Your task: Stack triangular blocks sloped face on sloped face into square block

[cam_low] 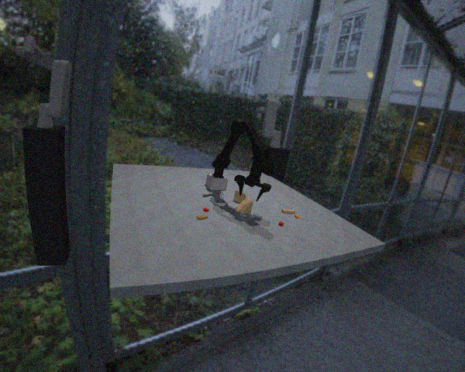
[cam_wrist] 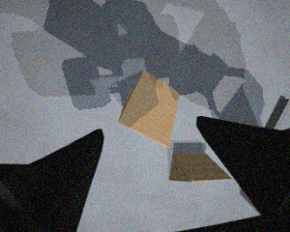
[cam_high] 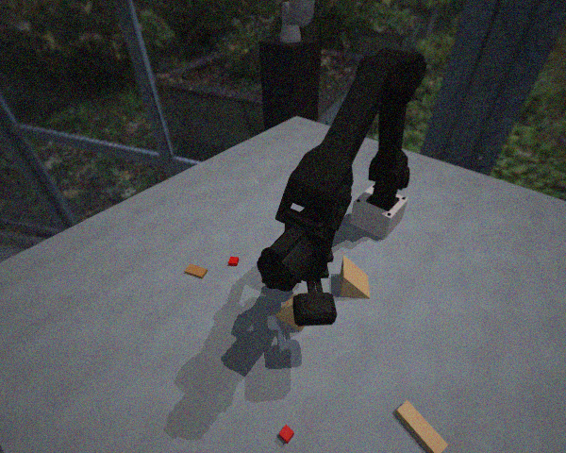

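Two tan triangular blocks lie apart on the grey table. One block rests on the table close to the arm's base. The other block lies on the table a short way in front of it, not touching it, and is partly hidden by a finger in the top view. My gripper is open wide and empty. It hangs just above the front block, with one finger to each side.
A small red cube and a flat tan piece lie to the left. Another red cube and a long tan bar lie near the front edge. The arm's grey base stands behind the blocks.
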Controlling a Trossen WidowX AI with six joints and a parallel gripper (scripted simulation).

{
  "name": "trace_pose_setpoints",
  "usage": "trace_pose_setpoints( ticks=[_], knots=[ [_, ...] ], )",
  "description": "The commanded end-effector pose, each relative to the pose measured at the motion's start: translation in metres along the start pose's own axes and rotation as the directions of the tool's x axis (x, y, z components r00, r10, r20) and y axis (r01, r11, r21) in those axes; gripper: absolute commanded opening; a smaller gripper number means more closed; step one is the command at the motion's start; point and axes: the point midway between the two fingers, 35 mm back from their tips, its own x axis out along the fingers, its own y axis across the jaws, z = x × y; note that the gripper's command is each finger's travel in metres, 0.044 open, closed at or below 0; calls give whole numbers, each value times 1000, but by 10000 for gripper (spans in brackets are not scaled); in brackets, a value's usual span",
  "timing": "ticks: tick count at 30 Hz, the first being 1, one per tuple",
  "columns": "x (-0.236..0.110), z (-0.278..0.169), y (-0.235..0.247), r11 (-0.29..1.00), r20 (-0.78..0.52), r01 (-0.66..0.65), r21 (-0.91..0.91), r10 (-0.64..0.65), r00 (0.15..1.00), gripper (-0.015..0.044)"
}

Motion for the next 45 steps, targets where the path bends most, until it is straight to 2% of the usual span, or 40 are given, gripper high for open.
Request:
trace_pose_setpoints(
  ticks=[1, 5, 11, 17, 24, 26, 45],
  knots=[
    [-6, -11, 6, 742, 69, 107, -662, -82, 994, 440],
    [-11, -17, 10, 374, 114, 152, -915, -121, 986, 440],
    [-17, -24, 15, -32, 167, 164, -986, -159, 973, 440],
    [-22, -29, 18, -397, 208, 122, -910, -183, 961, 440],
    [-28, -35, 22, -742, 256, 20, -670, -205, 945, 440],
    [-28, -36, 22, -782, 262, 0, -623, -208, 942, 440],
    [-28, -36, 22, -784, 262, 0, -621, -208, 942, 440]
  ],
)
